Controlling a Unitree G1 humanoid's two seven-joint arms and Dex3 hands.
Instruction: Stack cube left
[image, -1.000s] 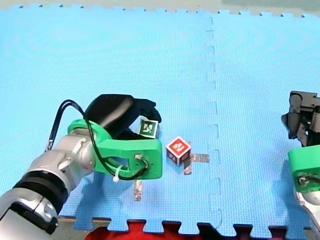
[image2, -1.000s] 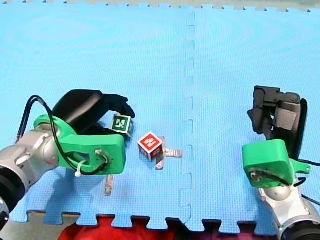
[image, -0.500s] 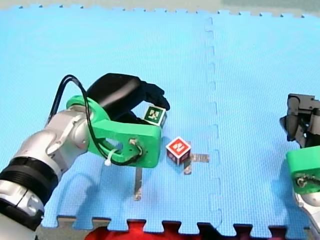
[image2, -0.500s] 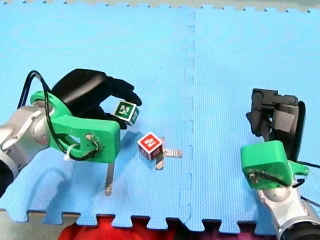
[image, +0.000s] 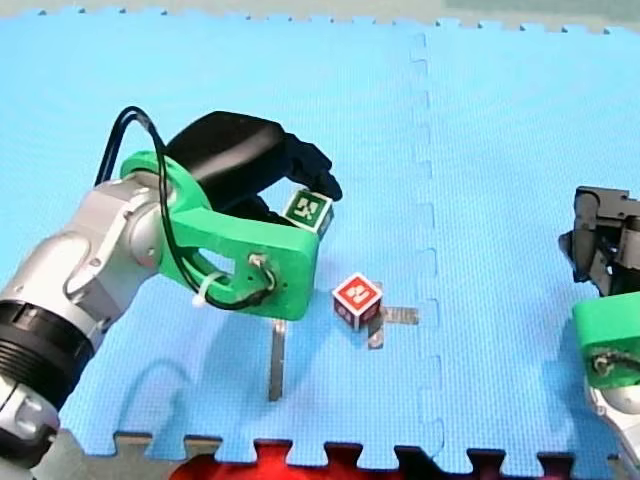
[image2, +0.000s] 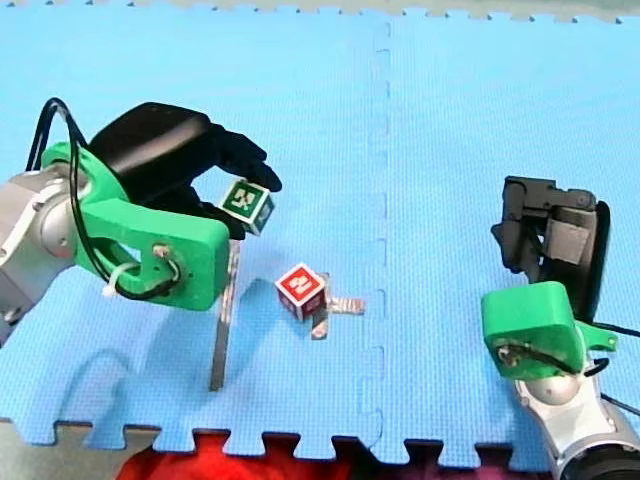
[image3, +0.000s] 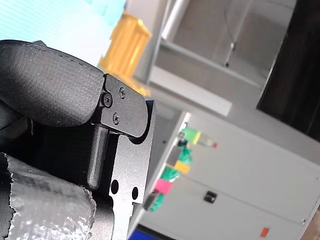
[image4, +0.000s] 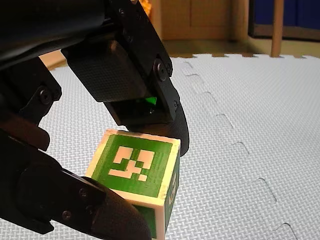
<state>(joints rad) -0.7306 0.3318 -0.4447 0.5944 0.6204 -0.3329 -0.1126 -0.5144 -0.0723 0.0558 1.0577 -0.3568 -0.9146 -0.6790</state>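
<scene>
With the fingers (image2: 252, 176) of our left hand (image2: 170, 160) clamped on it, the green-tagged white cube (image2: 246, 203) has risen off the blue foam surface (image2: 450, 120) near the middle, ready to go on the red-tagged white cube (image2: 301, 289), while our right hand (image2: 548, 235) hangs by the right edge.

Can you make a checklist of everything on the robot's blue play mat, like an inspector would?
Surface: blue foam mat of jigsaw-edged tiles.
Job's things: green cube held above the mat; red cube sitting on the mat, down and to the right of the green one in the head views.
Clutter: silver tape strips stuck on the mat, some right by the red cube.
Hands: left hand grips the green cube; right hand is at the mat's right side and holds nothing.
Cables: black cable loops over the left wrist.
Surroundings: something red past the mat's near edge.
</scene>
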